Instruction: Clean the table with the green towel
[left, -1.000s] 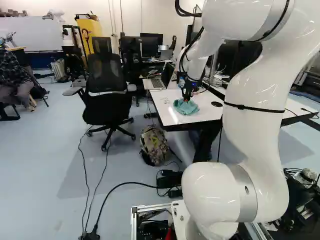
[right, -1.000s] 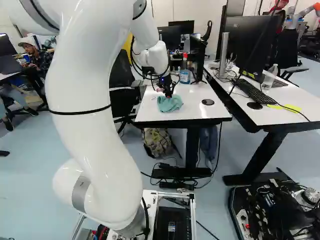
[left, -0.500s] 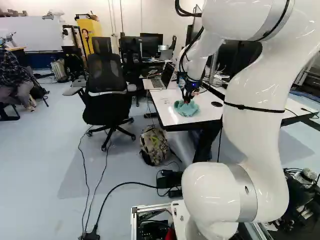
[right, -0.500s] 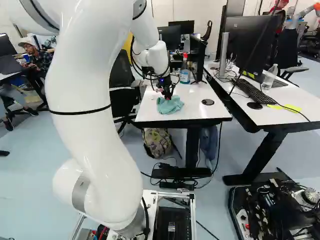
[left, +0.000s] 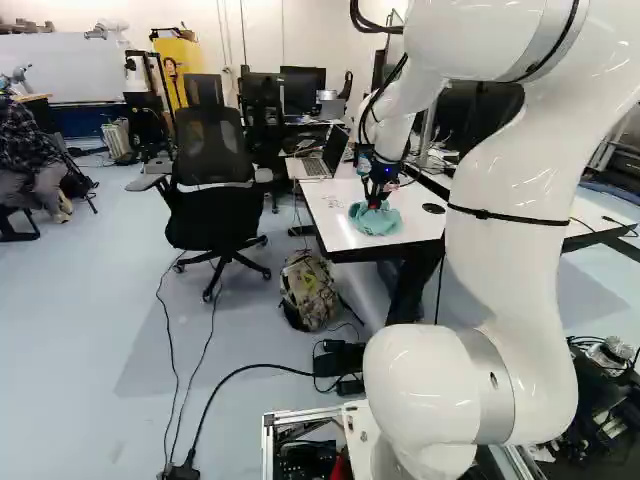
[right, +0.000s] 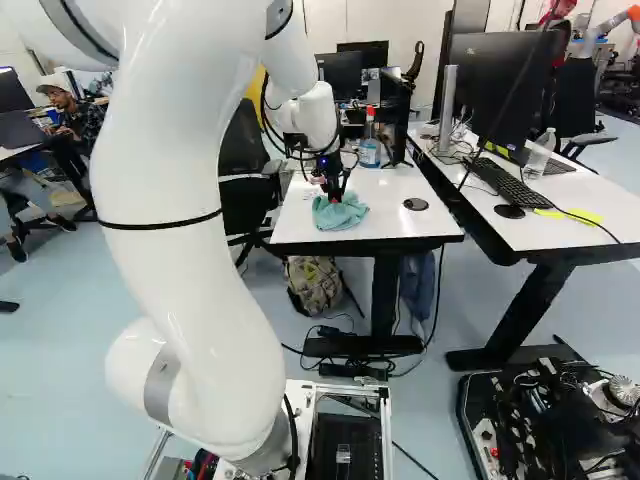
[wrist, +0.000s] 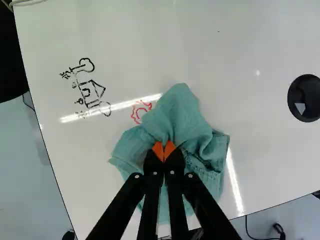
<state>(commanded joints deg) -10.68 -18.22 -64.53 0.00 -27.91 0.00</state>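
Reaching over white table (right: 400, 228) w/ gripper (left: 375, 201) pointing down at green towel (wrist: 180, 120); have fingers nearly closed, pinching a fold of towel btwn orange pads (wrist: 158, 150), w/ v. little gap at tips; see towel bunched on tabletop around & under fingertips, close to table's near edge in R base view; in wrist view, see red marker scribble (wrist: 141, 111) just beside towel & black marker drawing (wrist: 90, 90) farther off on same side; on other side, well apart from towel, see round black desk fitting (wrist: 296, 100); in R base view, see bottle w/ blue liquid (right: 369, 152) behind towel, plus 2nd desk (right: 600, 222) next to table w/ keyboard (right: 515, 183) & mouse (right: 509, 211); in L base view, see open laptop (left: 316, 167) beyond towel, black office chair (left: 212, 215) beside table, camo backpack (left: 309, 290) on floor nearby.
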